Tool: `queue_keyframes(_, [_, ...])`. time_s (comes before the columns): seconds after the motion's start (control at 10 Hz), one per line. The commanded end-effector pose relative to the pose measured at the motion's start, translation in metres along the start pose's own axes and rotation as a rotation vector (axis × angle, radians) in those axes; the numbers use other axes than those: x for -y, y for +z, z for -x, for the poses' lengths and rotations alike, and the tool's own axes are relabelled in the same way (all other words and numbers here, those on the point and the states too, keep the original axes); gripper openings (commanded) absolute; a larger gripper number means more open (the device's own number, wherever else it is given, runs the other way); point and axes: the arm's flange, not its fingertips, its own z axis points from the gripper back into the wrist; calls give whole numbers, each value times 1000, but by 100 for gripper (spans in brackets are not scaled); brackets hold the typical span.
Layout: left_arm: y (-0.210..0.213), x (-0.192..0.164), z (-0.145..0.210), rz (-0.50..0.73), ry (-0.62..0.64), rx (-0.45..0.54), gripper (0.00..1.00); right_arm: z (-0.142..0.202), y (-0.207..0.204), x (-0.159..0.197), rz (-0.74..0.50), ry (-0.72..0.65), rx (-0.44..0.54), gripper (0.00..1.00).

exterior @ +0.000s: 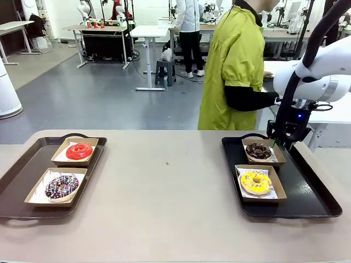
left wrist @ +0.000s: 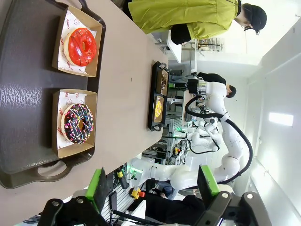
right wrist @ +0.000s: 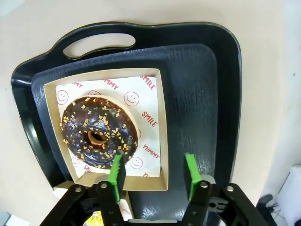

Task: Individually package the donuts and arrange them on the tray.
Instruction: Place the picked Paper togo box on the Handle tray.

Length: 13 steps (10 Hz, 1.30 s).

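donuts are all four sitting in their own open paper boxes, two to a tray. on the left tray [exterior: 22,181] the red donut [exterior: 79,150] lies toward the far edge and the purple sprinkled donut [exterior: 61,187] toward the near edge. on the right tray [exterior: 312,194] the chocolate donut [exterior: 258,150] is in the far box and the yellow donut [exterior: 256,182] in the near one.

the right gripper [right wrist: 153,170] hangs over the far end of the right tray, fingers spread and holding nothing, straddling the edge of the chocolate donut's box [right wrist: 162,141]. the left gripper [left wrist: 153,186] hovers off past the left tray's handle end, jaws wide apart and empty too.

a person in a yellow-green coat [exterior: 236,60] stands at the table's far side, near the right tray.

to my eye the job looks close to finished: every donut boxed and trayed, with perhaps only a nudge of that last box or pulling the arms back left.
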Motion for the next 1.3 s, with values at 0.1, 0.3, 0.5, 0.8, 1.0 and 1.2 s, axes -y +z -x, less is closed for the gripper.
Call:
queue_keyframes(0.1, [2,1,3,-4,-4,-1,100,2,8,6,-86,12,-24,100])
queue_keyframes(0.3, [2,1,3,-4,-4,-1,100,29,37,28,-260,47,-49,88])
queue_keyframes(0.5, [2,1,3,-4,-4,-1,100,69,85,86,-529,37,-35,88])
queue_keyframes(0.8, [2,1,3,-4,-4,-1,100,99,105,179,-914,-16,63,88])
queue_keyframes(1.0, [2,1,3,-4,-4,-1,100,98,83,226,-1074,-60,60,88])
queue_keyframes(1.2, [2,1,3,-4,-4,-1,100,100,57,244,-1122,-72,49,88])
